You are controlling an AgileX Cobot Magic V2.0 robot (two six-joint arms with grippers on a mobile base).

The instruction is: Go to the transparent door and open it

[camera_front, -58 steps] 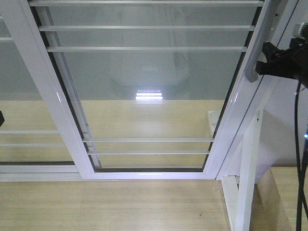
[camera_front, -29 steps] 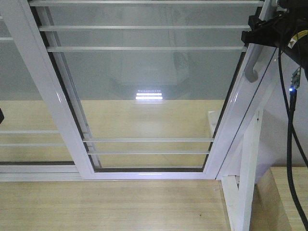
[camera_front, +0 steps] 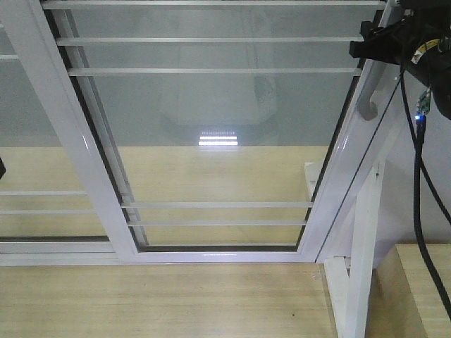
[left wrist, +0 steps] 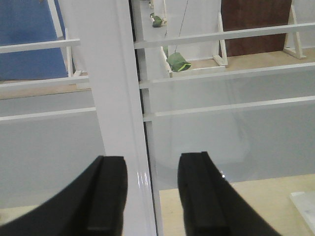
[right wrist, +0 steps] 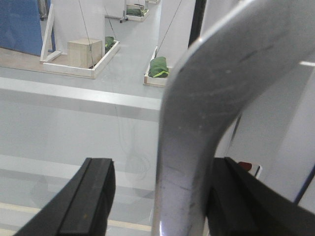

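Note:
The transparent door (camera_front: 218, 127) fills the front view: clear glass in a white frame with thin white bars. Its curved grey handle (camera_front: 368, 98) is on the right stile. My right gripper (camera_front: 363, 48) is at the handle's upper part. In the right wrist view it (right wrist: 160, 169) is open, with the handle (right wrist: 197, 123) standing between the jaws, close to the right finger. My left gripper (left wrist: 150, 162) is open and empty, facing a white stile (left wrist: 113, 98) of the glass panels. Only its tip shows at the left edge of the front view.
A second white-framed glass panel (camera_front: 42, 141) overlaps the door on the left. A white post (camera_front: 363, 267) stands at lower right beside the door frame. Black cables (camera_front: 416, 176) hang from the right arm. The wooden floor (camera_front: 162, 303) lies below.
My right gripper has moved to the left, from beside the handle to its upper part. The door has not moved.

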